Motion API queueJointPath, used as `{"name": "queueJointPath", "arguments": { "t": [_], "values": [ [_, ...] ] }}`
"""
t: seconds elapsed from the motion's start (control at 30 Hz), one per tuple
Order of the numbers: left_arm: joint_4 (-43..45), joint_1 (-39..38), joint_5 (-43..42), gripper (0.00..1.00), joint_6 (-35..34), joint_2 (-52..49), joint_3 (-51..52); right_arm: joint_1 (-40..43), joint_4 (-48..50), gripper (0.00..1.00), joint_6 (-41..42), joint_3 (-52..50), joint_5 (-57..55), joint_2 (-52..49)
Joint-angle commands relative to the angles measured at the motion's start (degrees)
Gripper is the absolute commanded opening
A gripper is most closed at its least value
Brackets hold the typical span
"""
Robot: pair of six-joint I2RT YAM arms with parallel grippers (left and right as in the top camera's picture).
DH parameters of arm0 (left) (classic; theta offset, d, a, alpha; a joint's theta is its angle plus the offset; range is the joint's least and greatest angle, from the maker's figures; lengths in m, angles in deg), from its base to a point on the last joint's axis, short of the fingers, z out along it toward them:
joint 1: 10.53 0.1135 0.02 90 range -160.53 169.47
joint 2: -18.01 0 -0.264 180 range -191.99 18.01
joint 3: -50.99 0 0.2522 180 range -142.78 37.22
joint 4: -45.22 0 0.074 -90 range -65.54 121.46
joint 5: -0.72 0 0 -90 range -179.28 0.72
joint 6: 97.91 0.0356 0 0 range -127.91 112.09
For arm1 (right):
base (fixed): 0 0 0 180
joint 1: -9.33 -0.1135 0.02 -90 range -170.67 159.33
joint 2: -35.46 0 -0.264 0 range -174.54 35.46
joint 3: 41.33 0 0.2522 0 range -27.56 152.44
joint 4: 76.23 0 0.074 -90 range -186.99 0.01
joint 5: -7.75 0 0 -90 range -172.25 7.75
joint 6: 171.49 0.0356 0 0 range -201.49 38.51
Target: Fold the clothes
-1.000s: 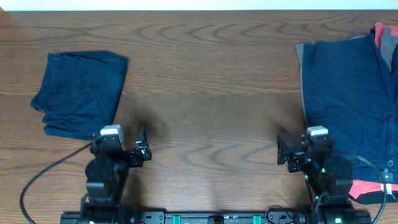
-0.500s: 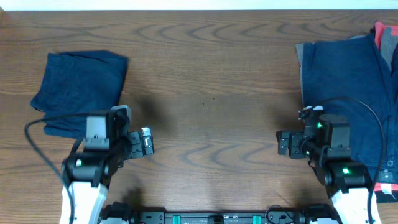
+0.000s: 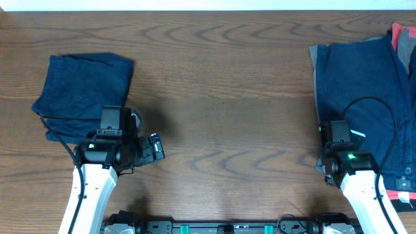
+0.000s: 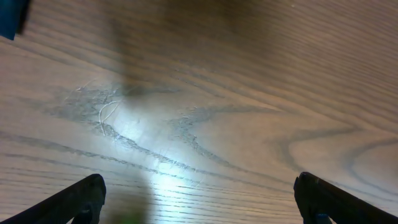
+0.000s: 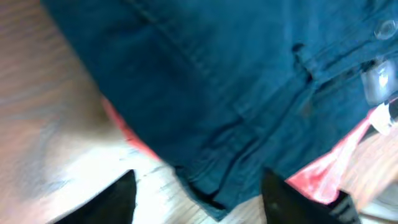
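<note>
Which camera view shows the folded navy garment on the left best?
The overhead view: the folded navy garment lies there almost whole, only one corner hidden by the left arm. The left wrist view catches just a small blue corner at its top-left edge. The right wrist view shows none of it, only the other clothes.

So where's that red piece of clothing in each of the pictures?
Overhead: red garment peeks out at the right edge, under the navy clothes.
Left wrist: not in it.
Right wrist: red garment shows lower right, beneath navy clothes.
Shared landmark: the navy clothes.
</note>
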Motion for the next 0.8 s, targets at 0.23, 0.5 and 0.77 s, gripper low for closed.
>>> {"name": "queueJointPath", "arguments": {
  "t": [0.23, 0.5, 0.77],
  "values": [
    [-0.2, 0.3, -0.3, 0.98, -1.0, -0.1, -1.0, 0.4, -0.4, 0.42, 3.3, -0.4, -1.1, -2.8],
    [0.0, 0.3, -0.3, 0.98, -1.0, -0.1, -1.0, 0.4, -0.7, 0.44, 3.3, -0.7, 1.5, -2.8],
    [0.4, 0.3, -0.3, 0.98, -1.0, -0.1, -1.0, 0.4, 1.8, 0.48, 4.2, -2.9, 1.4, -3.7]
  ]
}}
